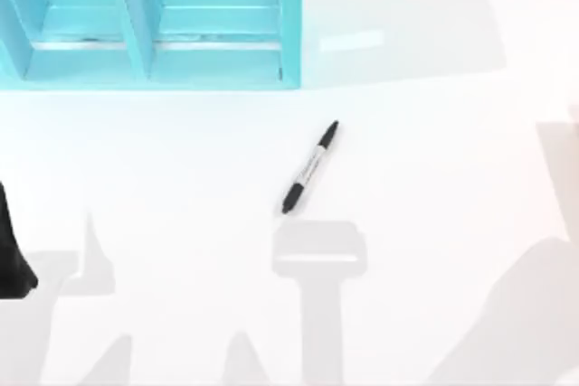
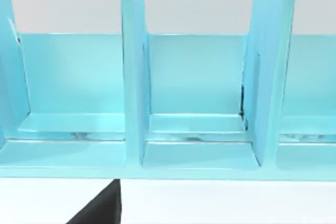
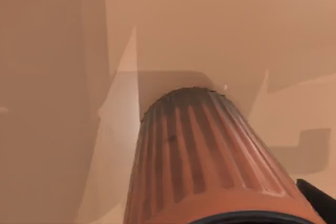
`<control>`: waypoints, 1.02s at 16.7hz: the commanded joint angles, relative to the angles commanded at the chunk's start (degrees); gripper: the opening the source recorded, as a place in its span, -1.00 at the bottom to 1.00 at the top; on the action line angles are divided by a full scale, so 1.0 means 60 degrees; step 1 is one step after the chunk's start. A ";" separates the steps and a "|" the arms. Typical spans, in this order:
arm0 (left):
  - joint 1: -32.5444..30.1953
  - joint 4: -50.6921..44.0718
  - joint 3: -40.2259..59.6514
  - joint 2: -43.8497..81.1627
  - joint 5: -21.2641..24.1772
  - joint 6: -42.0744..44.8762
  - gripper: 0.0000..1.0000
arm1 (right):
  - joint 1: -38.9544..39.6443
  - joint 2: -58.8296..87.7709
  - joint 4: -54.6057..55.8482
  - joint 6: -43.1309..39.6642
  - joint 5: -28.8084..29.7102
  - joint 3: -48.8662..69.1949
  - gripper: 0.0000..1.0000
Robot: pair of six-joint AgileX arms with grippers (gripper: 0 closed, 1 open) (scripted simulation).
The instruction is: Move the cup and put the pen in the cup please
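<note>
The pen (image 1: 310, 167) is seen lying diagonally at the top view's centre on the table (image 1: 434, 133), its label unreadable; the cup (image 3: 210, 156) is seen close in the right wrist view, gripper states undeterminable.

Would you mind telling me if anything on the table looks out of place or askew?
Nothing looks spilled or damaged. The pen lies flat on the white table, slanted, apart from the blue organizer. The cup fills the right wrist view close up, with no crack or dent visible on its ribbed side.
</note>
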 joint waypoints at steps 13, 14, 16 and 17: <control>0.0000 0.0000 0.0000 0.0000 0.0000 0.0000 1.00 | 0.3998 -0.1910 -0.5132 0.3966 -0.0019 0.3207 -1.00; 0.0000 0.0000 0.0000 0.0000 0.0000 0.0000 1.00 | 0.4023 -0.1932 -0.5158 0.3992 -0.0019 0.3226 -1.00; 0.0000 0.0000 0.0000 0.0000 0.0000 0.0000 1.00 | 0.4023 -0.1932 -0.5158 0.3992 -0.0019 0.3226 -1.00; 0.0000 0.0000 0.0000 0.0000 0.0000 0.0000 1.00 | 0.3987 -0.1887 -0.5139 0.4000 -0.0045 0.3195 -1.00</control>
